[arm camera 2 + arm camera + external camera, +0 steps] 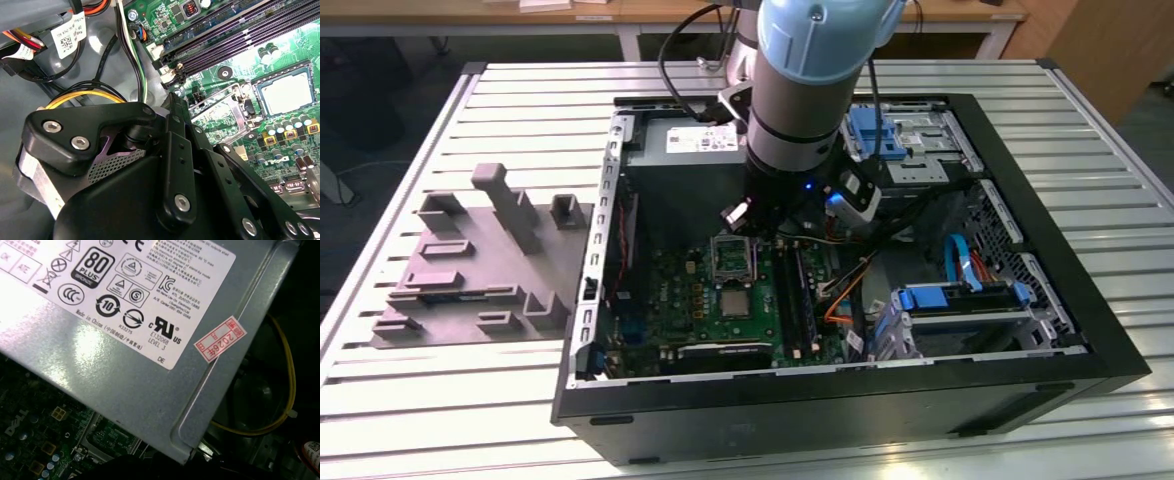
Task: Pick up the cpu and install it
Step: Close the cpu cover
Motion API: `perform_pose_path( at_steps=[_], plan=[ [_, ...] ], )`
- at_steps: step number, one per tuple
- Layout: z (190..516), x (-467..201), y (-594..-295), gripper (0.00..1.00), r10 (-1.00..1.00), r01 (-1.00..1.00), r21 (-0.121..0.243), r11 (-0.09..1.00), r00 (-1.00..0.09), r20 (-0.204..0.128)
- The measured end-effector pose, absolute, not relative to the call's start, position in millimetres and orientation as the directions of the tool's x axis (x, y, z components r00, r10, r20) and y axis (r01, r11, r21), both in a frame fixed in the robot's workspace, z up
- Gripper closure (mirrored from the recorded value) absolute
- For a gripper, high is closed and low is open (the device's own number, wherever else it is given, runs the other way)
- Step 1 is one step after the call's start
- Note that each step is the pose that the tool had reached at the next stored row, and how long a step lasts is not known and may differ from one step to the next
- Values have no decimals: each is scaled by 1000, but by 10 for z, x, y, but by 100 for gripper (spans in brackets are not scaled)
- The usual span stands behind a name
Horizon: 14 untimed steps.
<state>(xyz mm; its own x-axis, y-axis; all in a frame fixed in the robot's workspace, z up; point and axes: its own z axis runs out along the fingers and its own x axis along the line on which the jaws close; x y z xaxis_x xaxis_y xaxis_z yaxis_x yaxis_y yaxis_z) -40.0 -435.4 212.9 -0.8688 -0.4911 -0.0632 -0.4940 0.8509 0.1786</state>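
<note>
— The cpu point(738, 303), where did it lie?

— Flat on the green motherboard point(670, 300), pale top up, inside a dark square surround, just beside the raised metal frame point(734, 258). The second wrist view showed the same: the chip point(289, 92) bright under the light, the frame point(220, 107) next to it.

— And the gripper point(771, 222)?

— It hung over the frame, apart from the chip and not touching it. Its fingers were closed.

— Was it carrying anything?

— No, nothing.

— What else stood near the frame?

— The grey metal box point(674, 175) with its white label was just beside the frame, on the side away from the chip. The long memory slots point(797, 290) ran alongside the frame. All of it sat within the open black case point(854, 410).

— Outside the case?

— A grey moulded tray point(467, 270) rested on the slatted desk point(454, 400), well apart from the frame.
</note>
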Motion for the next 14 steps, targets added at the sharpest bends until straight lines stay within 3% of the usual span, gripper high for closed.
perform_pose_path(
  at_steps=[14],
  plan=[
    [2111,-400,-4334,89,-502,-505,179,845,-863,-64]
  ],
)
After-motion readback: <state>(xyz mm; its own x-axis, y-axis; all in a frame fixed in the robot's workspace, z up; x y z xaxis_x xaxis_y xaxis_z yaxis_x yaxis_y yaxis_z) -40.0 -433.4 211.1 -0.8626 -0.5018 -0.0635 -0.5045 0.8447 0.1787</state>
